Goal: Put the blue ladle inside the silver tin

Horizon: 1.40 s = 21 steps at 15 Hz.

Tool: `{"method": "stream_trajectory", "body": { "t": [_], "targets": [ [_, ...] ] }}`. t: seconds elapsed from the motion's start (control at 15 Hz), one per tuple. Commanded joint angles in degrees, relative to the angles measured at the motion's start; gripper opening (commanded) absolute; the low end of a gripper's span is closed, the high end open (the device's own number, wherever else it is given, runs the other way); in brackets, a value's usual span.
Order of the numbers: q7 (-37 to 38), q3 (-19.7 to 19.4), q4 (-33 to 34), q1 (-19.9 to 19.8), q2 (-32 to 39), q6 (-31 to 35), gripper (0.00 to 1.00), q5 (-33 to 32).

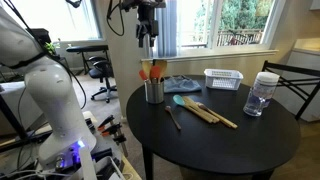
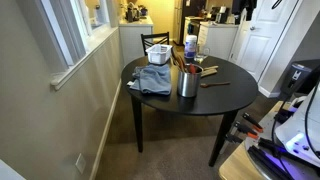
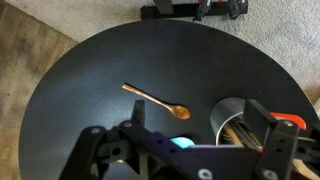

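Note:
The blue ladle (image 1: 183, 101) lies flat on the round black table (image 1: 230, 150), its turquoise head just beside the silver tin (image 1: 153, 91). The tin stands upright with orange-red utensils sticking out. My gripper (image 1: 147, 33) hangs high above the tin, open and empty. In the wrist view the gripper (image 3: 178, 122) spreads wide over the tin (image 3: 232, 117). Only the ladle's blue head (image 3: 183, 142) shows there, half hidden behind the gripper body. The tin also shows in an exterior view (image 2: 188, 82).
Pale wooden spatulas (image 1: 212, 113) and a thin brown spoon (image 3: 155, 97) lie near the ladle. A white slatted basket (image 1: 223, 78), a clear jar (image 1: 261, 94) and a blue-grey cloth (image 2: 152, 80) sit toward the table's edges. A chair (image 1: 296, 82) stands by the table.

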Motion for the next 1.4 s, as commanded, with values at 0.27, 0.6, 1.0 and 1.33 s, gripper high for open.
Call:
{"method": "stream_trajectory", "body": {
  "t": [0.27, 0.6, 1.0, 1.33],
  "targets": [
    [-1.88, -2.09, 1.2, 0.41, 1.64, -0.87, 1.0, 2.81],
    [-7.96, -7.62, 4.75, -0.17, 6.88, -0.83, 1.0, 12.21],
    [-15.26, -11.48, 9.89, -1.22, 16.81, -1.93, 1.0, 20.12],
    [-17.67, -10.76, 13.15, -2.61, 25.49, -0.44, 1.0, 15.96]
  ]
}}
